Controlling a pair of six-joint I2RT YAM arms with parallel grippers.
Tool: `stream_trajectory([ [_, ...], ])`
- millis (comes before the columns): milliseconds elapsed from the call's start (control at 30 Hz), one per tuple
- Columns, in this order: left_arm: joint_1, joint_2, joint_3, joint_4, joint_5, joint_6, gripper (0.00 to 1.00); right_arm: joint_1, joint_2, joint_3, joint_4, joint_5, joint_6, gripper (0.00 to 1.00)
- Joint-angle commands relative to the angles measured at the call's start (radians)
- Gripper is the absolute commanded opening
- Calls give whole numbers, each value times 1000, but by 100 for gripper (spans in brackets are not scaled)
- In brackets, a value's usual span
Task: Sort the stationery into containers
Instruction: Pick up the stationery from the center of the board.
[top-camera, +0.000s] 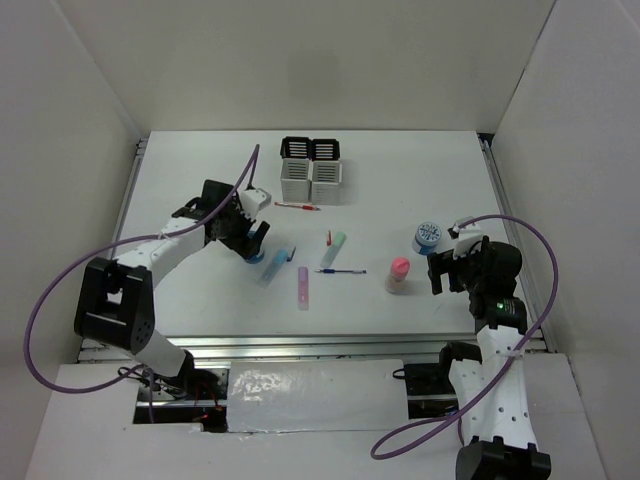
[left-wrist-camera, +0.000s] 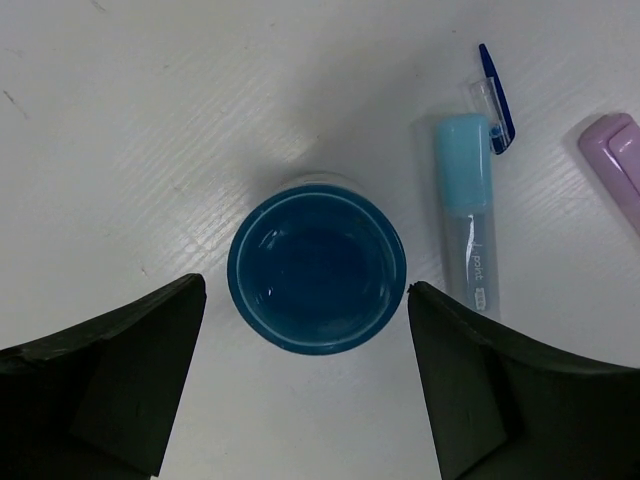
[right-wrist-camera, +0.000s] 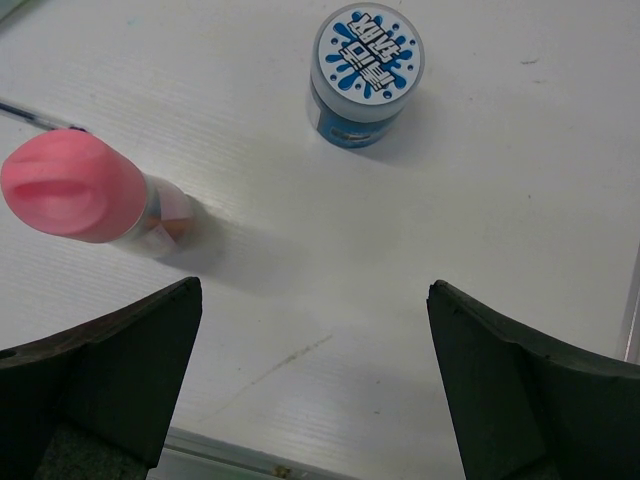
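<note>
**A:** So, where does the left gripper (top-camera: 252, 240) stand?

**B:** Over the dark blue round roll (left-wrist-camera: 316, 272) on the left of the white table (top-camera: 420, 180). Its jaws are wide, with one finger on each side of the roll. One pad sits right at the rim, and I cannot tell whether it touches.

**A:** And what lies beside that roll?

**B:** Just to its right is the pastel blue stubby stick (left-wrist-camera: 466, 215), with a thin blue-clipped pen (left-wrist-camera: 495, 95) at its cap. The pale purple stubby stick (left-wrist-camera: 615, 160) lies further right and nearer. The pale green stubby stick (top-camera: 334, 250) is towards the middle.

**A:** The right gripper (right-wrist-camera: 315, 290)?

**B:** Also spread wide and holding nothing, above bare table on the right. To its left the pink-capped tube (right-wrist-camera: 85, 190) stands on end. The blue round roll with a white splash-printed lid (right-wrist-camera: 365, 70) sits farther back, apart from the tube.

**A:** The containers?

**B:** The block of four square slotted pen cups (top-camera: 312, 165) sits at the far middle, two black cups far and two white near. A thin red pen (top-camera: 297, 206) lies just on its near side.
</note>
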Motion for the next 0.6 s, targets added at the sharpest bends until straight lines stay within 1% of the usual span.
stream_trajectory([
  [0,-7,42,50,-7,33,9,94,-7,4,18,-4,-11,-6,100],
  [167,-9,103,69,-14,41,12,92,-7,14,27,-17,-14,-4,100],
  [267,-9,126,78,-15,36,10,88,-7,5,20,-9,-8,-4,100],
  [333,-9,143,89,-20,27,13,80,-5,2,21,-9,-14,-4,100],
  [367,-10,151,93,-26,24,12,74,-7,4,23,-9,-17,-6,100],
  [433,-12,165,110,-38,21,12,66,-7,5,23,-10,-17,-6,100],
  [467,-10,168,113,-47,21,15,59,-7,7,21,-9,-14,-6,100],
  [533,-12,168,116,-52,24,18,53,-7,10,23,-4,-20,-3,100],
  [567,-10,168,115,-52,24,16,48,-7,11,23,-4,-22,-3,100],
])
